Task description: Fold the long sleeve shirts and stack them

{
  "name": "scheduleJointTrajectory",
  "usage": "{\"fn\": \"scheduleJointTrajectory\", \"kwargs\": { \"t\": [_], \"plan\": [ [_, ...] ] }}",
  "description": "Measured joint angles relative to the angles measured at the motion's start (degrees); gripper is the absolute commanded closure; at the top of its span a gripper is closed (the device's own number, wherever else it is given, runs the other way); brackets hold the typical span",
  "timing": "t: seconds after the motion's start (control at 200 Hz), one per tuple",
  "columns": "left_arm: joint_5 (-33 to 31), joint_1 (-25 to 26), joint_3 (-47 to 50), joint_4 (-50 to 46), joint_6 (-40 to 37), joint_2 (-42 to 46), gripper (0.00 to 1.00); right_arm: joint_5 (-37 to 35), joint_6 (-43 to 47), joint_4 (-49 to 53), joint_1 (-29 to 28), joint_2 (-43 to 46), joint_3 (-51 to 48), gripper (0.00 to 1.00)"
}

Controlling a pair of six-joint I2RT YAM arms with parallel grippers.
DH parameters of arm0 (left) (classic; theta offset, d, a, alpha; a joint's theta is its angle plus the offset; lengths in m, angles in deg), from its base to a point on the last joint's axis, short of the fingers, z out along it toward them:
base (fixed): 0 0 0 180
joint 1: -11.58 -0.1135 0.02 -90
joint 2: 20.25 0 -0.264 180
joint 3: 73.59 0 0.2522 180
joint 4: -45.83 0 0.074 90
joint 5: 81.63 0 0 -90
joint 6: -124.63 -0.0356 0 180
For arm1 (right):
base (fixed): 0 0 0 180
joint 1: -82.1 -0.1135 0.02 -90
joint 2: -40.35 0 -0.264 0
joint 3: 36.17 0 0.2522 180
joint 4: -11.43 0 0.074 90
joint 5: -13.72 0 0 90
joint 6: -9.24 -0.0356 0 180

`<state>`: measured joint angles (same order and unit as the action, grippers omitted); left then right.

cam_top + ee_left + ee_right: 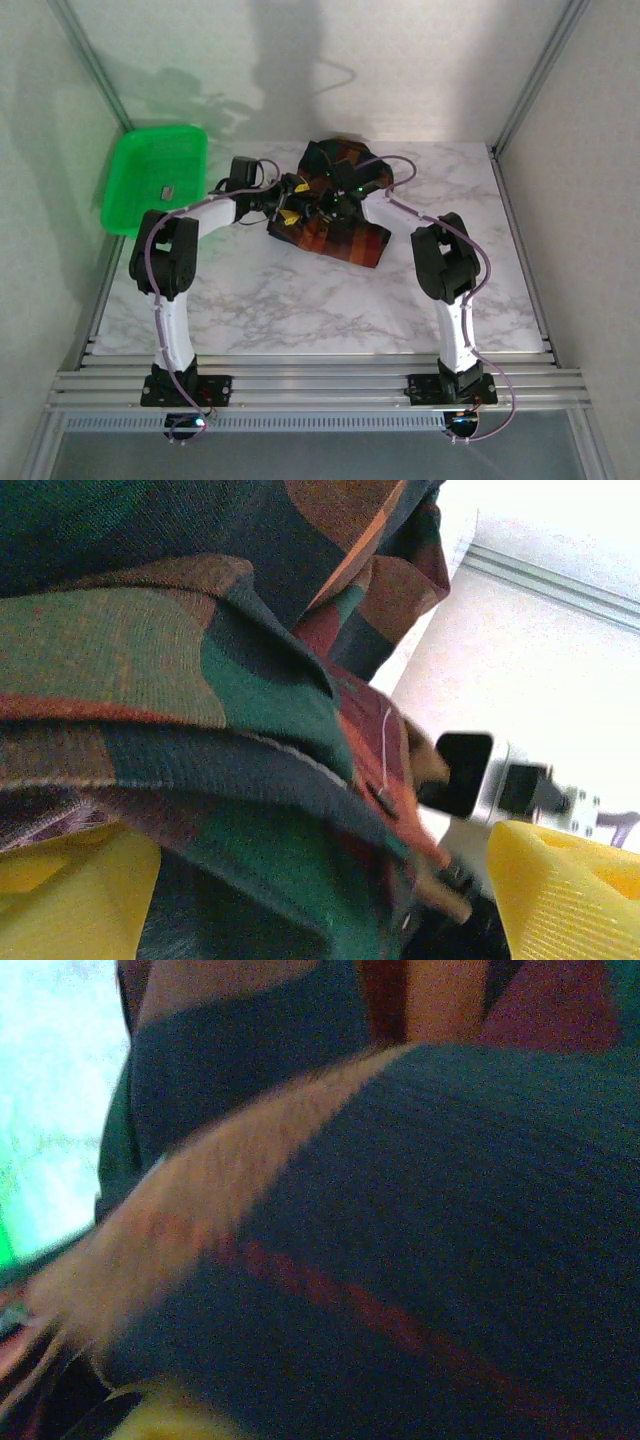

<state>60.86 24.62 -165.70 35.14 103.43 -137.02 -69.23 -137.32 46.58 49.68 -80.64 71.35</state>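
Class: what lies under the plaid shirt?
Marble table shows beside the shirt, which rests on it. Cloth drapes between the left claw's open yellow fingers. Anything beneath the heap is covered.

Shirt (330, 205) lies bunched on table (300, 300), toward 12 o'clock from centre. Tray (155, 180) sits at table's 10 o'clock corner, at shirt's 9 o'clock, apart from it; small item (168, 190) inside tray. Left gripper (290, 207) at shirt's 9 o'clock edge, right gripper (345, 190) over shirt's middle.

Left gripper (292, 207) beside right gripper (338, 197)
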Motion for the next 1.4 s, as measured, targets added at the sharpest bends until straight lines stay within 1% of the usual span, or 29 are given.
{"fn": "scheduleJointTrajectory", "kwargs": {
  "t": [0.095, 0.155, 0.25, 0.37, 0.425, 0.501, 0.586, 0.681, 0.741, 0.801, 0.846, 0.881, 0.906, 0.966, 0.986, 1.031, 1.081, 1.136, 1.236, 1.316, 1.401],
  "plan": [
    [-0.4, -0.3, 0.0, -0.3, -0.2, 0.6, 0.15, 0.0, -1.9, -1.6, 1.9, -2.6, 3.5, 0.73],
    [-0.9, -0.5, 0.0, -0.4, -0.5, 0.8, 0.14, 0.3, -3.6, -2.7, 3.0, -4.9, 6.8, 0.64],
    [-1.6, -0.6, -0.8, -2.0, -1.5, 0.8, 0.14, 1.5, -5.8, -4.3, 4.6, -8.2, 12.0, 0.58],
    [-2.4, -0.6, -2.6, -4.3, -2.8, 0.8, 0.13, 3.1, -5.6, -1.7, 6.6, -13.2, 23.1, 0.5],
    [-3.0, -0.8, -3.5, -5.6, -3.5, 1.1, 0.12, 3.3, -4.8, 0.0, 7.3, -13.7, 26.4, 0.48],
    [-4.3, -1.4, -5.8, -8.9, -5.0, 1.7, 0.11, 3.5, -2.9, 2.4, 8.4, -13.2, 29.2, 0.47],
    [-7.0, -2.1, -9.7, -13.3, -7.2, 2.3, 0.1, 3.3, -0.1, 6.4, 9.5, -11.3, 29.9, 0.46],
    [-10.1, -3.0, -12.8, -15.8, -8.6, 3.8, 0.09, 1.9, 3.6, 11.9, 10.3, -8.0, 28.7, 0.45],
    [-11.5, -3.3, -14.0, -16.8, -9.2, 4.9, 0.09, 0.8, 5.8, 13.9, 10.7, -3.9, 24.5, 0.45],
    [-12.5, -3.2, -15.8, -17.8, -10.3, 5.1, 0.12, -0.3, 7.7, 15.4, 10.9, 1.2, 18.7, 0.45],
    [-13.4, -2.8, -17.6, -19.5, -11.5, 4.9, 0.14, -1.1, 8.9, 16.3, 10.9, 4.8, 14.4, 0.47],
    [-14.3, -2.3, -19.1, -21.1, -13.0, 4.7, 0.2, -1.1, 9.7, 16.7, 10.9, 7.1, 11.6, 0.49],
    [-14.7, -1.9, -20.1, -22.1, -14.1, 4.5, 0.27, -1.1, 10.4, 17.0, 10.9, 8.7, 9.7, 0.5],
    [-15.8, -0.3, -21.6, -23.8, -16.3, 4.2, 0.54, -1.0, 11.7, 17.0, 10.8, 11.5, 5.7, 0.56],
    [-16.2, 0.2, -21.7, -24.3, -17.2, 4.2, 0.61, -1.1, 12.2, 17.0, 10.8, 12.0, 4.7, 0.58],
    [-16.6, 1.4, -21.7, -25.2, -18.5, 4.2, 0.72, -1.0, 12.7, 16.7, 10.8, 12.9, 2.2, 0.63],
    [-16.8, 2.9, -21.7, -26.2, -20.0, 3.7, 0.8, -0.9, 13.1, 16.2, 10.8, 13.3, -0.5, 0.66],
    [-16.8, 4.2, -21.7, -26.7, -21.1, 2.7, 0.82, -0.7, 13.5, 15.6, 10.8, 13.0, -2.9, 0.71],
    [-16.8, 6.1, -21.8, -26.9, -22.1, -0.2, 0.82, -0.2, 14.0, 14.6, 10.5, 11.9, -5.9, 0.74],
    [-17.1, 6.4, -23.3, -27.3, -22.6, -3.9, 0.82, -0.2, 14.0, 13.5, 9.8, 11.0, -7.1, 0.74],
    [-18.9, 6.0, -27.3, -27.3, -23.0, -9.8, 0.81, -0.2, 14.0, 11.9, 8.7, 10.3, -8.6, 0.76]
  ]
}}
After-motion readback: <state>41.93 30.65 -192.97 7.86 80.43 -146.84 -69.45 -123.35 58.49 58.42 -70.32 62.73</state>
